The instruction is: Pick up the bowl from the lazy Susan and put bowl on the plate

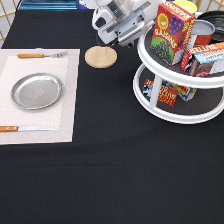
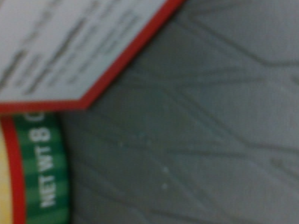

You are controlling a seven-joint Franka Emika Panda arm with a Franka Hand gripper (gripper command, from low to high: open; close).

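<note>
The gripper (image 1: 134, 31) is at the exterior view's top middle, against the left edge of the upper tier of the white two-tier lazy Susan (image 1: 172, 118), close beside a red raisins box (image 1: 170, 31). A dark glossy curve at the top right edge, behind a can (image 1: 204, 31), appears to be the black bowl (image 1: 218, 19); most of it is hidden. The silver plate (image 1: 37, 91) lies empty on a pale placemat (image 1: 67, 105) at the left. The wrist view shows the grey shelf surface (image 2: 221, 130), a white red-edged box face (image 2: 63, 50) and a green can with a yellow lid (image 2: 37, 165).
A round wooden disc (image 1: 100, 56) lies between the placemat and the lazy Susan. A fork (image 1: 40, 55) and a knife (image 1: 25, 128) with wooden handles lie on the placemat. Several boxes stand on both tiers. A black cloth (image 1: 110, 175) covers the table.
</note>
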